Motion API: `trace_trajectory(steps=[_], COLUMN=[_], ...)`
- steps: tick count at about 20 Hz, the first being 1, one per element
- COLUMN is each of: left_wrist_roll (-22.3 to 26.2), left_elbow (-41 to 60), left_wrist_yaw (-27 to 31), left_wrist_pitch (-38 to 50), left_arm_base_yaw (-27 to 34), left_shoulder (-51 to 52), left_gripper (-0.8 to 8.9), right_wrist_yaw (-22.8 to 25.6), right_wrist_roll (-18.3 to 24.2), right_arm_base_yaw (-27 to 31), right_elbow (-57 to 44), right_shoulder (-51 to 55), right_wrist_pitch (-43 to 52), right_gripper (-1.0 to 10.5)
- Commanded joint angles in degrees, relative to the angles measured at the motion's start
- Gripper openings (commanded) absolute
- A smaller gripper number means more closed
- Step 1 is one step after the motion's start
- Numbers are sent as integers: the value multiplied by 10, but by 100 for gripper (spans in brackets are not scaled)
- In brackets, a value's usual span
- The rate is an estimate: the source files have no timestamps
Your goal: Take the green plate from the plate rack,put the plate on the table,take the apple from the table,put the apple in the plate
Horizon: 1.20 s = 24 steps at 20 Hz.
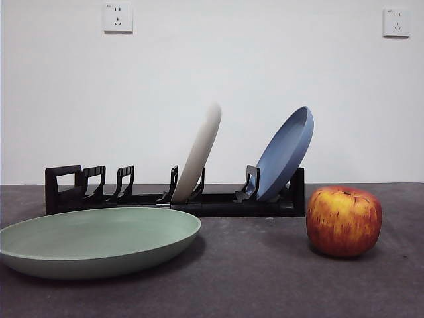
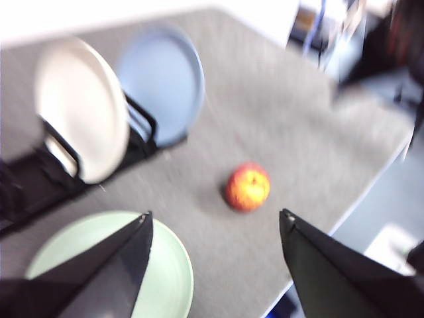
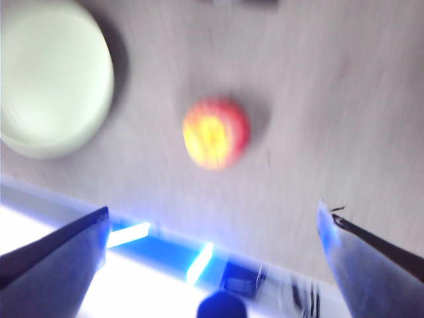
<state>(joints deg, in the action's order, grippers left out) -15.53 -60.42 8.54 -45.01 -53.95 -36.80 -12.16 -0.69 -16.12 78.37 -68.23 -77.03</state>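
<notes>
The green plate [image 1: 99, 240] lies flat on the table [image 1: 252, 278] at the front left, in front of the black plate rack [image 1: 175, 195]. It also shows in the left wrist view [image 2: 169, 265] and the right wrist view [image 3: 53, 76]. The apple [image 1: 343, 220] stands on the table to the right, apart from the plate; it also shows in the left wrist view [image 2: 248, 187] and the right wrist view [image 3: 215, 132]. My left gripper [image 2: 215, 225] is open, empty and high above the table. My right gripper [image 3: 212, 222] is open, empty, high above the apple. Neither shows in the front view.
A cream-white plate [image 1: 199, 152] and a blue plate [image 1: 286, 152] lean in the rack's slots. The rack's loop handle [image 1: 63, 185] is at its left end. The table's edge [image 2: 344, 212] runs close beyond the apple in the left wrist view.
</notes>
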Motion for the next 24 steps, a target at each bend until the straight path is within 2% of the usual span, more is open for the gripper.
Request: trace_trajectory(steps=[1,4,8,13,15,16,20,24], left_wrist_roll=[8,8,7,8,7,8,8,8], left_elbow=[1,-7,-9,-9,-11,-14,-52,-133], left_wrist_yaw=[2,12,20,20,20,20,22,78], left_wrist_pitch=[-33,-99,-155,-154,-153,-153,-168,-237], left_arm_base_yaw=[7,8,8,8,8,8,8,8], left_shoulder=[49,71,72,75,79,81,92,100], left_gripper=[318,318,315,311,311,311,311,311], right_wrist_yaw=[2,2,2,3,41,63,75,109], right_wrist_roll=[-32,-84,-119,-157,-170,-171,-172,-173], right_arm_base_yaw=[0,-2,-23,-58,-83,-95,-124,-131], right_elbow=[-105,-213,-282,-329,-329,-329,-329,-329], right_shoulder=[56,114,122,90,55,34,-47,-108], right_wrist_pitch=[37,115,190,316,365,386,443,471], right_gripper=[720,720,719,718,672,630,626,625])
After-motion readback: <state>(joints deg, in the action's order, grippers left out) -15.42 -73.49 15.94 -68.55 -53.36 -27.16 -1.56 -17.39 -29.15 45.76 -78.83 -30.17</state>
